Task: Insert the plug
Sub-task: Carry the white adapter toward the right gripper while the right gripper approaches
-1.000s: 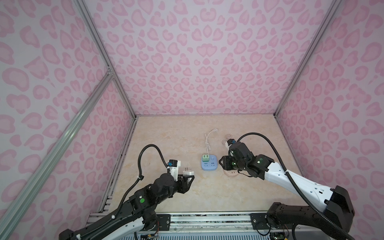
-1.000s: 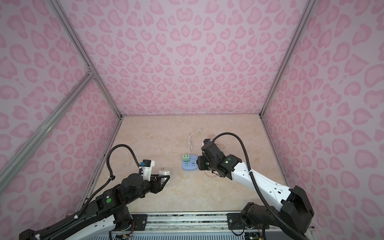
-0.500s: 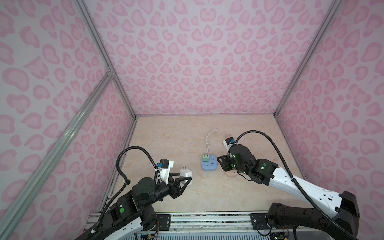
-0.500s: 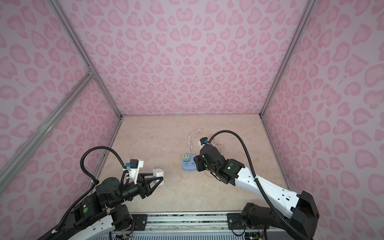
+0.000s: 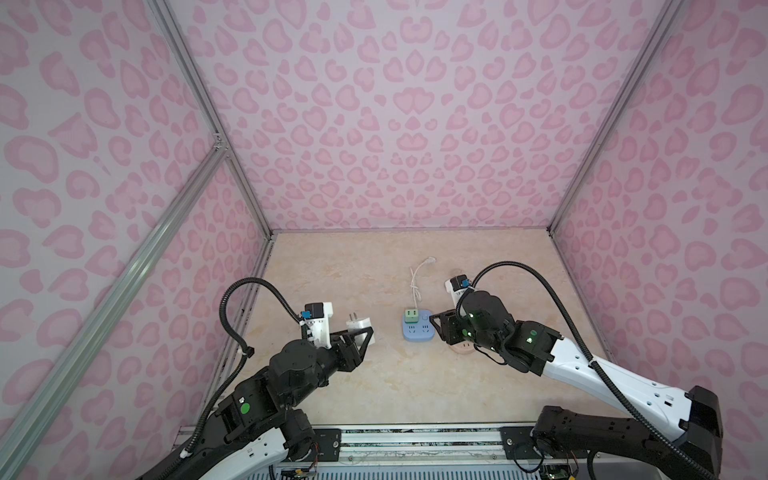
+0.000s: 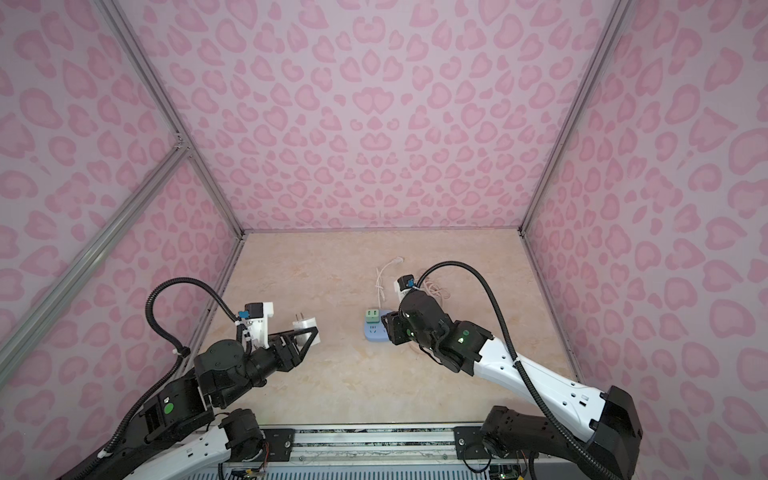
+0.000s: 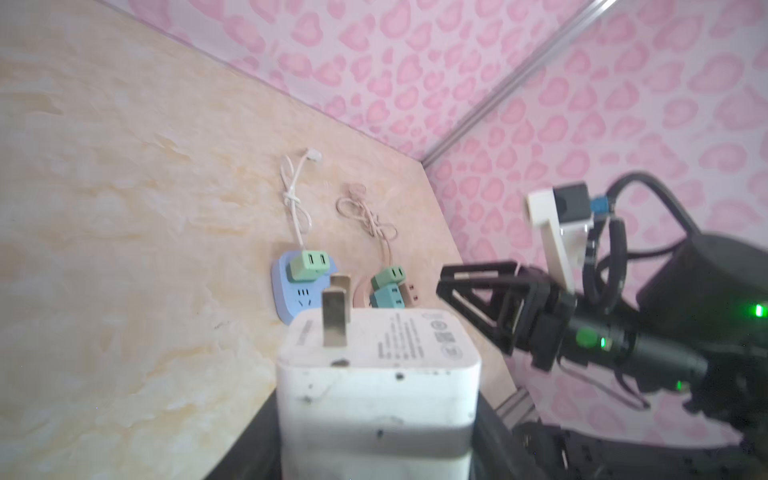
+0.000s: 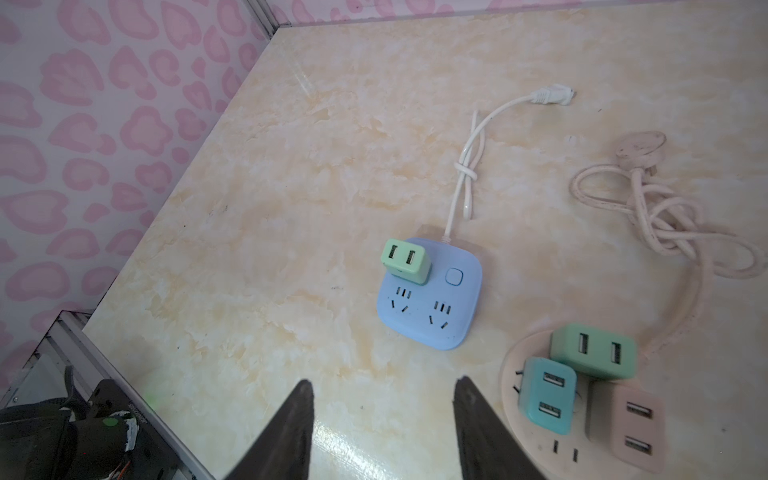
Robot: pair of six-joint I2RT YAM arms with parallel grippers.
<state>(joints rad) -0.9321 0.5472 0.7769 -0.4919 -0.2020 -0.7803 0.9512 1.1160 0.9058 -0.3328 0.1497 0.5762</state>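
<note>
Currently carry step, insertion not yet begun. White plug (image 7: 378, 382) clamped in left gripper (image 5: 368, 334), jaws partly closed on its body, two flat prongs (image 7: 334, 318) pointing up, crosswise to the fingers; held off the table (image 5: 332, 270), apart from blue power strip (image 8: 432, 307) and to its left in both top views. Right gripper (image 8: 384, 380) empty, jaws spread with nothing between, poised close beside the strip on its other side. One strip socket taken by green USB adapter (image 8: 405, 262); two free sockets (image 8: 440, 313) toward the near edge. Next, by judgement: swing plug over a free socket, tip prongs down, match them to the two slots, press straight in; probably worth bracing the strip with right gripper against sliding. Round pink strip (image 8: 509, 365) alongside, loaded with three USB adapters (image 8: 594, 357); blue one the likelier target, a guess. Writing: small grey print and round certification-style marks on plug's pronged face, too blurred to read; no brand legible anywhere.
</note>
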